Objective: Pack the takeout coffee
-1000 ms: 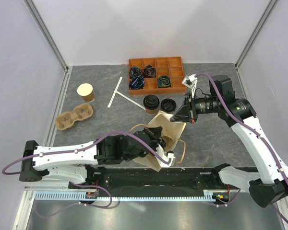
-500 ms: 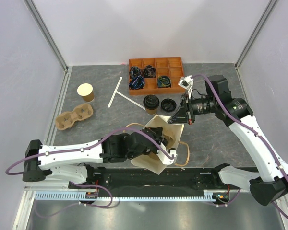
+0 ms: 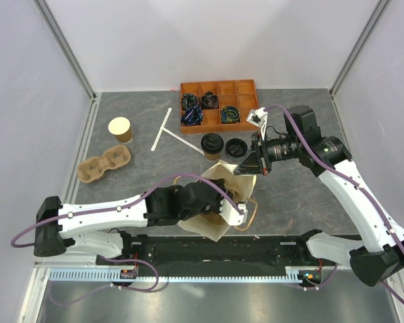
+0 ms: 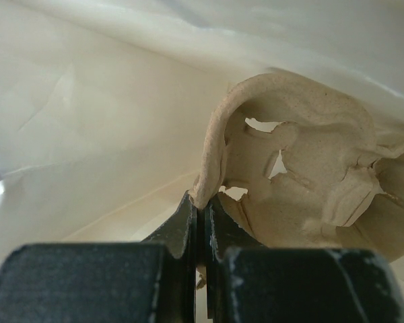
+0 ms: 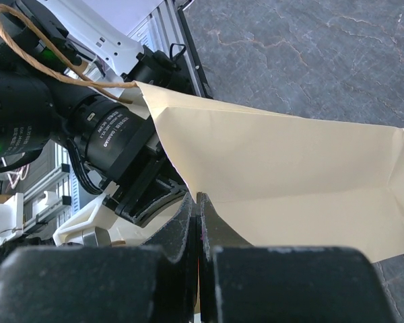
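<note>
Carrier-loading step, I judge: left fingers (image 4: pixel 200 212) clamped on the pulp carrier (image 4: pixel 303 168) rim inside the paper bag (image 3: pixel 227 173); right fingers (image 5: pixel 199 208) pinched shut on the bag's lip. Takeout coffee (image 3: pixel 211 145) stands on the surface (image 3: pixel 289 195) just behind the bag. Best to seat the carrier flat and keep the mouth wide before release.

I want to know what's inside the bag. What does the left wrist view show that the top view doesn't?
Left wrist only: the left tool shut on the rim of a pulp cup carrier inside the bag. Top only: the lidded coffee cup standing on the table outside the bag, and the right tool at the bag's far edge. Both: the bag.
</note>
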Tool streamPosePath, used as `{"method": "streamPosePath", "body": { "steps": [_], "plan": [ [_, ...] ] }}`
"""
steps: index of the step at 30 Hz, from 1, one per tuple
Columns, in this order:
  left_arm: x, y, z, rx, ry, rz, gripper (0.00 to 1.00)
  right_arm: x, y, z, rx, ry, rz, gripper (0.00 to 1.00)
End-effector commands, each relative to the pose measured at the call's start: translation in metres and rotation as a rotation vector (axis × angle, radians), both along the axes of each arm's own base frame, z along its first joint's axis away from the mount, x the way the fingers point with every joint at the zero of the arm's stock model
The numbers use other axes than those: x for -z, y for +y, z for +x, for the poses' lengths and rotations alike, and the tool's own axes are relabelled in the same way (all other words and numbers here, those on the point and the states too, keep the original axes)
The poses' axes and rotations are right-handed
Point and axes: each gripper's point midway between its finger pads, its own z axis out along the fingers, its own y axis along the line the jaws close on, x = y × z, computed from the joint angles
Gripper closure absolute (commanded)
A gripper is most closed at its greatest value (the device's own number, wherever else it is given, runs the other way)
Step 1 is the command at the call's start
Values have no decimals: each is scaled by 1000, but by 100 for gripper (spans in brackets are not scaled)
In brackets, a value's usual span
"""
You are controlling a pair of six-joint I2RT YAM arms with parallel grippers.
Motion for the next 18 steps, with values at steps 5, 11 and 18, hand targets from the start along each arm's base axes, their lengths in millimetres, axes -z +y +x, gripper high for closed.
{"method": "streamPosePath", "body": {
  "steps": [5,11,18],
  "plan": [
    [11,-2,7,-14,66,-34,98,-15,5,-11,-80,-38,47,100],
    [9,-4,14,-22,59,-32,76,-14,6,-10,-84,-36,47,100],
    [-16,-10,17,-22,41,-70,59,-12,6,-9,-86,-36,42,100]
  ]
}}
